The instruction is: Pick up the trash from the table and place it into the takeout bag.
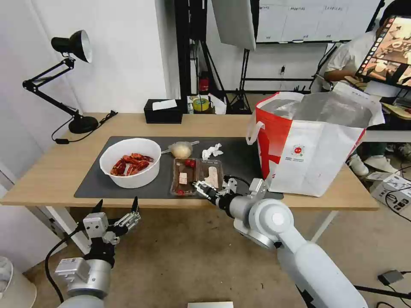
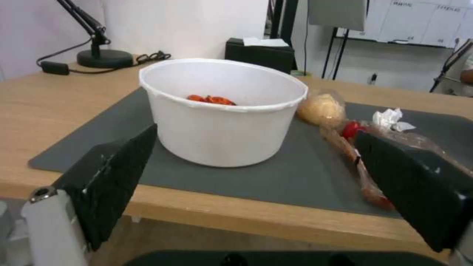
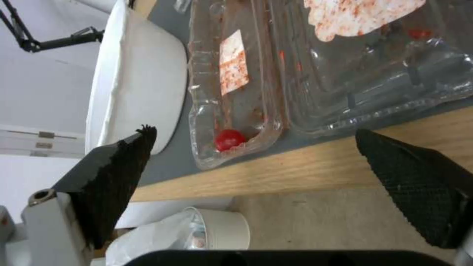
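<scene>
On the table [image 1: 47, 171] lies a dark grey mat [image 1: 92, 182] with the trash. A white bowl [image 1: 130, 162] [image 2: 221, 122] holds red crayfish shells. Right of it is a clear hinged tray [image 1: 197, 175] [image 3: 320, 74] with scraps, behind it a small bag with a beige lump [image 1: 181, 149] [image 2: 320, 109] and a crumpled tissue [image 1: 212, 151] [image 2: 389, 118]. The takeout bag [image 1: 312, 141] stands open at the mat's right end. My right gripper [image 1: 209, 184] [image 3: 252, 131] is open at the tray's front edge. My left gripper [image 1: 118, 200] [image 2: 256, 131] is open, in front of the table's front edge, facing the bowl.
A black tissue box [image 1: 162, 111] and a yellow tape roll [image 1: 200, 104] sit at the table's back edge, a black desk lamp [image 1: 72, 85] at the back left. A white bin [image 3: 217, 225] stands on the floor in front of the table, at the left.
</scene>
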Tool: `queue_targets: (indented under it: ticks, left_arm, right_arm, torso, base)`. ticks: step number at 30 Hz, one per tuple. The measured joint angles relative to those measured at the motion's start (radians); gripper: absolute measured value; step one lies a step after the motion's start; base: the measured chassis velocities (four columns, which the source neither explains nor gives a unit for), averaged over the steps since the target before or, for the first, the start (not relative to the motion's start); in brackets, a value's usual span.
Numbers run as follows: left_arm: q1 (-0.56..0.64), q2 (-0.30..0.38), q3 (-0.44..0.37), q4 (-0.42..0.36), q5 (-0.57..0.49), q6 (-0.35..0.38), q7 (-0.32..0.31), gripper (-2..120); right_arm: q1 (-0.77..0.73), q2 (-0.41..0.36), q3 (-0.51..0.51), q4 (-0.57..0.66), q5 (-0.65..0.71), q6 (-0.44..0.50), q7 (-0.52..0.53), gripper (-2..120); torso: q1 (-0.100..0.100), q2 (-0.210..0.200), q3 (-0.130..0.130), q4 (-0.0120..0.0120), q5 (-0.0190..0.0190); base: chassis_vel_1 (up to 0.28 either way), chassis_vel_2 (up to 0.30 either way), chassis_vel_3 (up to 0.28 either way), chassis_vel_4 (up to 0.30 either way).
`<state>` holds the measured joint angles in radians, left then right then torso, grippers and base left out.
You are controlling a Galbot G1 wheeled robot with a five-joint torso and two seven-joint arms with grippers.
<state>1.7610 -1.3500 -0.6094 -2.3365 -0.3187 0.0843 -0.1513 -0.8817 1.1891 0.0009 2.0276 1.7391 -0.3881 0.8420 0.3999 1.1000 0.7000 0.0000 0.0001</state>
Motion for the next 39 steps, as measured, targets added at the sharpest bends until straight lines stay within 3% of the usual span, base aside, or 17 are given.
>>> queue_targets:
  ticks: [18,39]
  left_arm:
    - [0.005,-0.005,-0.003,-0.002,0.007,-0.006,0.0,100]
    - [0.018,-0.001,-0.01,-0.007,0.01,-0.008,0.0,100]
  right_arm:
    - [-0.001,0.005,0.002,0.014,-0.002,0.023,0.0,100]
    - [0.003,0.104,0.006,-0.041,0.031,0.037,0.026,100]
  torso:
    - [0.0,0.0,0.0,0.0,-0.0001]
    - [0.0,0.0,0.0,0.0,-0.0001]
  base:
    - [0.0,0.0,0.0,0.0]
    - [0.0,0.0,0.0,0.0]
